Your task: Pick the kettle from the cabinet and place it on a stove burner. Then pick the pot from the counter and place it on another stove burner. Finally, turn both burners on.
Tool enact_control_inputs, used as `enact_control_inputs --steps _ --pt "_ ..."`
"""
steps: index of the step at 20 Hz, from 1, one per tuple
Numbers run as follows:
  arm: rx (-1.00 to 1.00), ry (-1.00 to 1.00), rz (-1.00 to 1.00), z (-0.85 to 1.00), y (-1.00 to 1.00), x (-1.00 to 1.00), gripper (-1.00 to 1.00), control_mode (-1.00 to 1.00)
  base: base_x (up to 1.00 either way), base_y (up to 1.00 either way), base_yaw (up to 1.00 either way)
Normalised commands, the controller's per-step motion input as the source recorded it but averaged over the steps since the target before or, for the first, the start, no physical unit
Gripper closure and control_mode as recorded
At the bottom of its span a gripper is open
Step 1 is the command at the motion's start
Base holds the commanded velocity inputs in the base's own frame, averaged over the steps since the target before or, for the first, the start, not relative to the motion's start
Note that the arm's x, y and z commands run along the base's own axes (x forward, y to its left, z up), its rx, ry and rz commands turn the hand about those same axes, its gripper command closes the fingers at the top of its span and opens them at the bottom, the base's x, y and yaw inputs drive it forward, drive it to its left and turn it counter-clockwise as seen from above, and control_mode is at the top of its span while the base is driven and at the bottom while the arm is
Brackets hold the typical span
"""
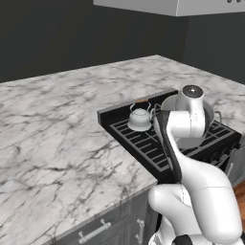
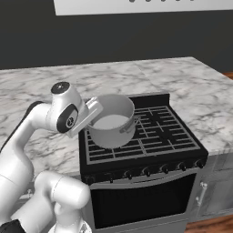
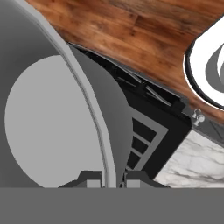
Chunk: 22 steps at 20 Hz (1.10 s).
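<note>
Pot (image 2: 113, 120) held above stove (image 2: 150, 136), over front-left grates, tilted slightly, not yet resting, judging from right base view. Gripper (image 3: 106, 178) clamped on pot rim, one finger inside wall, one outside; hand sits at pot's left side, arm reaching in from left. Kettle (image 1: 140, 117) already on another burner, well apart from pot, left of it in left base view. Free grate lies straight below pot: coming move likely plain descent, then release. Marble counter (image 2: 41, 82) flanks stove both sides.
</note>
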Motion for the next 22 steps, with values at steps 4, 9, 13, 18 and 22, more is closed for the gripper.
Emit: enact_control_inputs --steps 4,9,13,18,22 --pt "0.00 0.06 0.00 -0.18 0.00 0.17 1.00 -1.00 0.00 0.00 0.00" --pt "0.00 0.03 0.00 -0.17 0.00 0.23 1.00 -1.00 0.00 0.00 0.00" --pt "0.00 0.01 0.01 -0.19 0.00 0.23 1.00 -1.00 0.00 0.00 0.00" --pt "0.00 0.05 0.02 -0.17 0.00 0.15 1.00 -1.00 0.00 0.00 0.00" --pt "0.01 0.07 0.03 -0.18 0.00 0.17 1.00 -1.00 0.00 0.00 0.00"
